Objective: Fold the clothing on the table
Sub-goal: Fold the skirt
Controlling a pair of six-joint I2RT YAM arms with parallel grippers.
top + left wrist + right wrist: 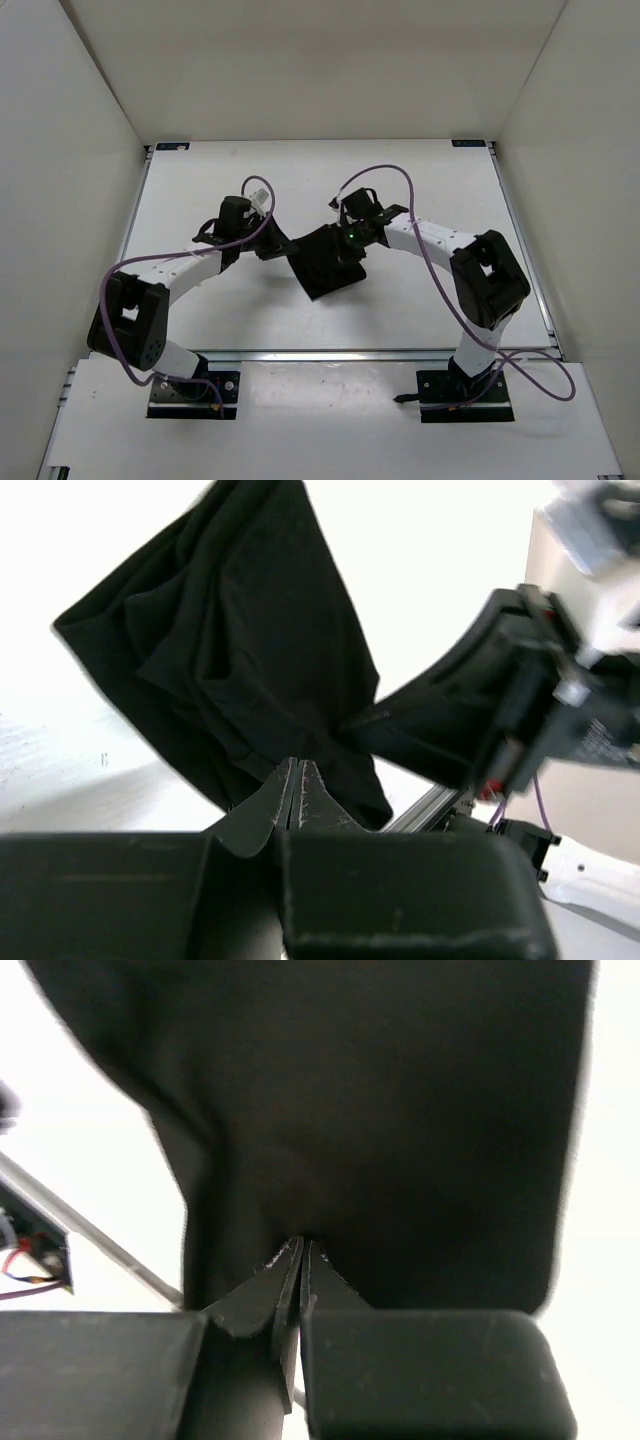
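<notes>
The black clothing hangs bunched between my two grippers over the middle of the white table, with its lower part resting on the surface. My left gripper is shut on the garment's left end. In the left wrist view its tips meet at the fabric, which drapes away beyond them. My right gripper is shut on the garment's upper right edge. In the right wrist view the cloth puckers where the closed tips pinch it and fills most of the frame.
White walls enclose the table on the left, right and back. A metal rail runs along the near edge, and black corner brackets sit at the far corners. Purple cables loop over both arms. The right arm shows close by in the left wrist view.
</notes>
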